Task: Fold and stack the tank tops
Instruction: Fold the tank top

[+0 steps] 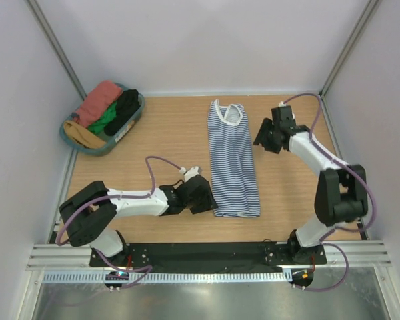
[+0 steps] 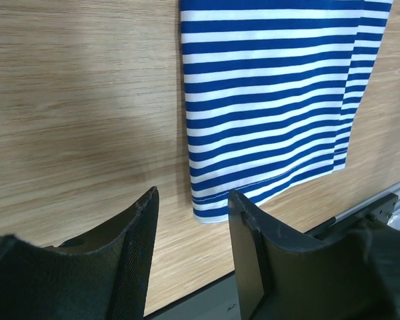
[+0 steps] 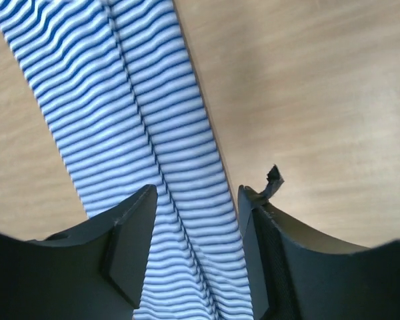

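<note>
Left pincer: I found it spread and empty over the wooden table, just beside the hem corner of the striped tank top. Right pincer: likewise spread, gripping nothing, near the neckline end. The top lay flat mid-table, folded into a narrow strip.

Three views share the striped tank top.
The top camera looks down from high above the near edge and takes in the whole table. The left wrist camera sits low and close at the top's near left corner. The right wrist camera looks closely along its stripes from the far right.
</note>
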Motion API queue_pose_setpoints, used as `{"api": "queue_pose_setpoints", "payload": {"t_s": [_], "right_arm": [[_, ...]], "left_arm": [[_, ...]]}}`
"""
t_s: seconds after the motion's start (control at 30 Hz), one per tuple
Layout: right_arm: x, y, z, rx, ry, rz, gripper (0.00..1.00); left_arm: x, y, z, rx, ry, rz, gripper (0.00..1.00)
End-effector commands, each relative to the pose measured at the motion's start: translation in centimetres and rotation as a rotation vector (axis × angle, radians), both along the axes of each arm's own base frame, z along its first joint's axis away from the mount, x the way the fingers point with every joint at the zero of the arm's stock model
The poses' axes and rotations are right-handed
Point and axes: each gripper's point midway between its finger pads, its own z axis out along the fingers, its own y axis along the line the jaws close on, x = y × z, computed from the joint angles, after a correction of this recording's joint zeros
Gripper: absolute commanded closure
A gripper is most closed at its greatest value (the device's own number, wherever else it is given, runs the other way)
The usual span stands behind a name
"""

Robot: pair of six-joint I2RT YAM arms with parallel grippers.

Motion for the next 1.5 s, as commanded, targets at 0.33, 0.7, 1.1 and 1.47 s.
{"api": "queue_pose_setpoints", "payload": {"t_s": [0.33,0.7,1.1,1.47], "right_arm": [[-19.1,0.5,-2.7,0.051,0.137,0.074,0.45],[-23.6,1.4,-4.9,0.01,0.185,0.057,0.47],[-24.6,1.0,-6.8,-0.009,0.223,0.041,0.54],[-25.7,2.1,-8.8,0.001,0.261,0.067,0.72]], "left_arm": [[0.7,-1.9,0.6,-0.001,0.0,-0.039,0.51],[0.6,-2.3,-1.3,0.019,0.037,-0.03,0.52],[0.1,-3.7,-1.9,0.01,0.061,-0.042,0.64],[-0.8,-1.3,-2.8,0.024,0.063,-0.014,0.83]]}}
